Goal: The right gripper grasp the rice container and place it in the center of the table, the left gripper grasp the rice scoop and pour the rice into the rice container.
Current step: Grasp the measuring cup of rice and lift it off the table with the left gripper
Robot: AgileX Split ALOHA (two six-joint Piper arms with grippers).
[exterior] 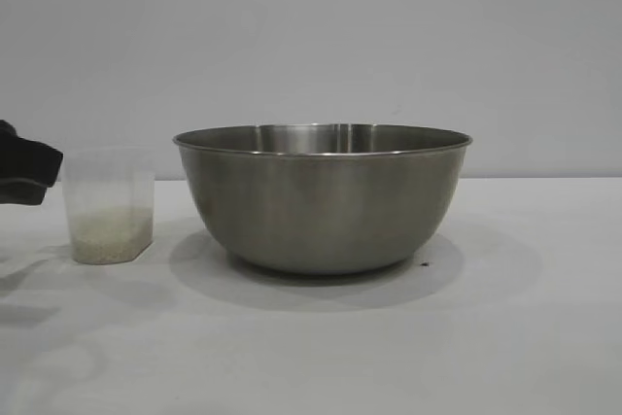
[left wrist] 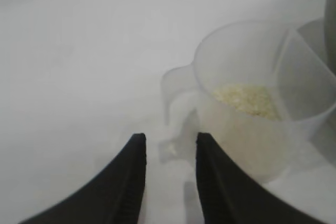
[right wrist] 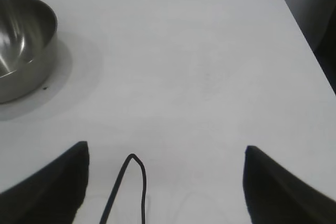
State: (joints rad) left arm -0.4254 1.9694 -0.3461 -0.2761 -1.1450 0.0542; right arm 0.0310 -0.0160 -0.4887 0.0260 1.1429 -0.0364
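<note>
Left claw [left wrist: 168, 145] first, since it's closest in its own wrist cam: the two black fingers [left wrist: 134, 177] are only slightly parted, with a narrow gap, and they aren't pinching anything. The looped handle of the rice scoop [left wrist: 252, 103] sits just past the tips, lined up roughly with the gap, but I can't tell if either finger actually touches it. The scoop stands upright on the worktop [left wrist: 79, 77] with a small heap of rice [left wrist: 247, 100] in the bottom.

The right claw [right wrist: 165, 153] is spread wide, hanging over bare white worktop and holding nothing. A thin black cable [right wrist: 131, 182] loops between its fingers. The rice container [right wrist: 23, 40] is well off to one side of it, not touched.

The wrist cams don't show how things line up, but the outside cam does: the scoop sits just left of the steel bowl, near it but apart, and the bowl sits about mid-worktop, upright, casting a soft shadow. You only catch a bit of the left arm at that view's left edge, right beside the scoop, and the right arm isn't in that shot at all. There's a tiny dark speck [exterior: 423, 263] by the bowl's base.

Behind it all is a plain pale grey wall [exterior: 311, 36].
</note>
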